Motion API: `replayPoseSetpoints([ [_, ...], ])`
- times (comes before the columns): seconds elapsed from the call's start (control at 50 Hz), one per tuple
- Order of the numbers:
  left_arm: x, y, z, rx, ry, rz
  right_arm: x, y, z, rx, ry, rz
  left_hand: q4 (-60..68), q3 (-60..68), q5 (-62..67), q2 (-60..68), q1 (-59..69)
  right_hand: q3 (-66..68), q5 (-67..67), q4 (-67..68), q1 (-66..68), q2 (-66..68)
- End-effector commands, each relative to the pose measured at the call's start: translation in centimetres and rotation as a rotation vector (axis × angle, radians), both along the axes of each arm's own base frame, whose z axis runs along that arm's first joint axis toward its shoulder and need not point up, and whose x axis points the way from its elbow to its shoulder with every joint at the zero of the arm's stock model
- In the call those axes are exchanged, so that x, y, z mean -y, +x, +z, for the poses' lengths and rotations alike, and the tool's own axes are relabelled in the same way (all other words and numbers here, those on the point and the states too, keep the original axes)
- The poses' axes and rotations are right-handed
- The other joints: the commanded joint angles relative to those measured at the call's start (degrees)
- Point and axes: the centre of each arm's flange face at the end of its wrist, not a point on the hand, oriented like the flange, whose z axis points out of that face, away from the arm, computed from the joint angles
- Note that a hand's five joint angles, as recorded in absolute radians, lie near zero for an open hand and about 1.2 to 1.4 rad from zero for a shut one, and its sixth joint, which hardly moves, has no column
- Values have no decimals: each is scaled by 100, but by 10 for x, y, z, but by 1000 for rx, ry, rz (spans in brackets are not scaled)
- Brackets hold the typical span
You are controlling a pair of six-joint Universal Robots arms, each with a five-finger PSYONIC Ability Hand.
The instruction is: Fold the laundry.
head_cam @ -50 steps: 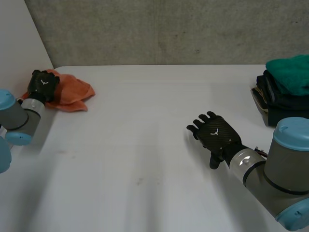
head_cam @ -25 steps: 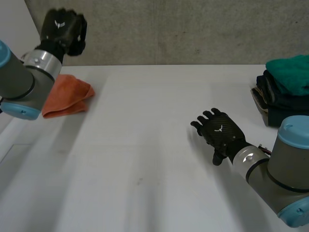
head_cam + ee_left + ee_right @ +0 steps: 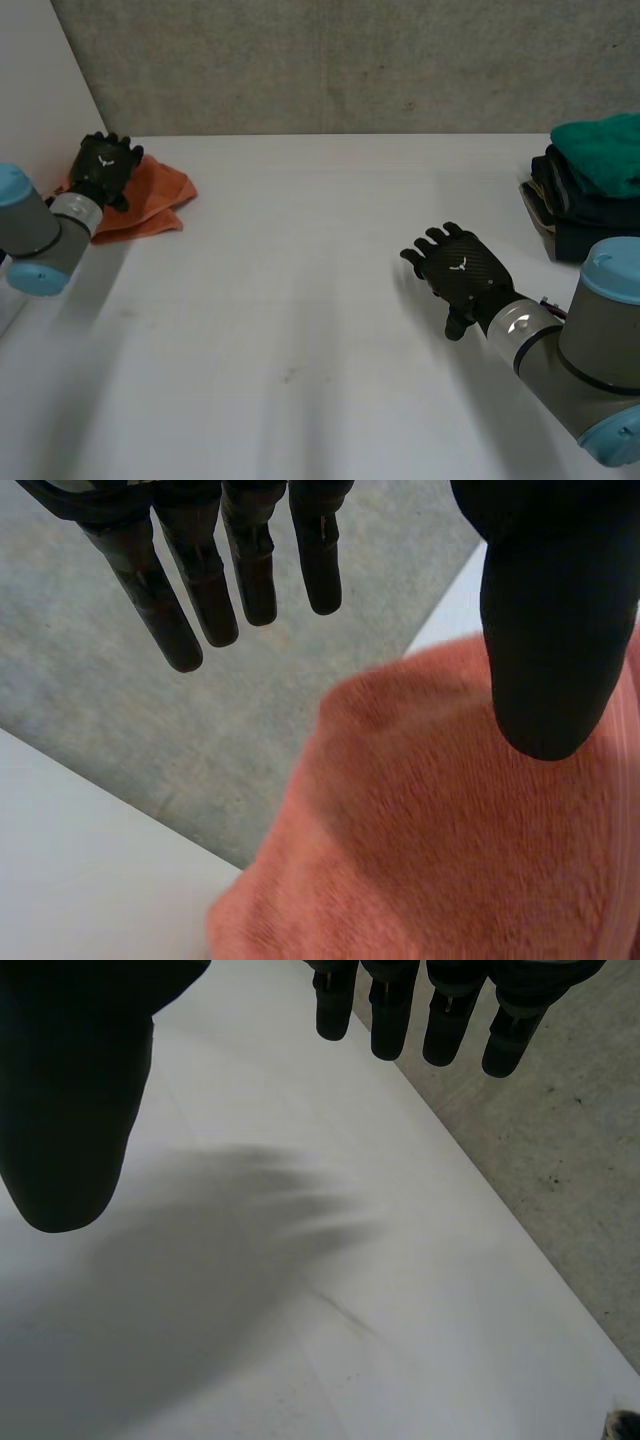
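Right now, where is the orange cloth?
In the head view the orange cloth lies at the far left corner of the table, under the left hand.

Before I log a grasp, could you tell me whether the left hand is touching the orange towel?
Cannot tell. In the left wrist view the left hand is open over the orange towel, yet neither contact nor gap shows plainly.

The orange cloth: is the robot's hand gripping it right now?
No: the left hand has straight fingers above the orange cloth, pinching nothing.
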Motion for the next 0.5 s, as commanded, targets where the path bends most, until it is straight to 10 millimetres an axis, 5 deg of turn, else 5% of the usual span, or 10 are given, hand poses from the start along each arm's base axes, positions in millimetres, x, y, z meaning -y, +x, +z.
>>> replayPoseSetpoints([
  [0.02,16,1,-24,-5,-19,-26,3,0,0,1,-9,-5,493,508,454,506,551,-209,-251,-208,-299,-229],
  [0.14,26,0,-40,-2,-41,-43,5,1,-1,1,-10,-5,878,892,838,890,935,-209,-251,-208,-299,-229],
  [0.28,31,1,-47,3,-62,-75,5,1,-2,-4,-11,-5,3652,3666,3612,3664,3709,-209,-251,-208,-299,-229],
  [0.32,32,-1,-47,5,-69,-90,5,1,-3,-4,-12,-6,5315,5329,5275,5327,5372,-209,-251,-208,-299,-229],
  [0.42,29,-6,-42,-3,-65,-77,5,0,-2,-5,-10,-9,5655,5670,5616,5668,5712,-209,-251,-208,-299,-229],
  [0.46,24,-10,-30,-7,-59,-52,5,0,-2,-4,-9,-10,5655,5670,5616,5668,5712,-209,-251,-208,-299,-229],
  [0.5,16,-19,14,-25,-98,-37,4,0,-3,-4,-6,-7,5655,5670,5616,5668,5712,-209,-251,-208,-299,-229],
])
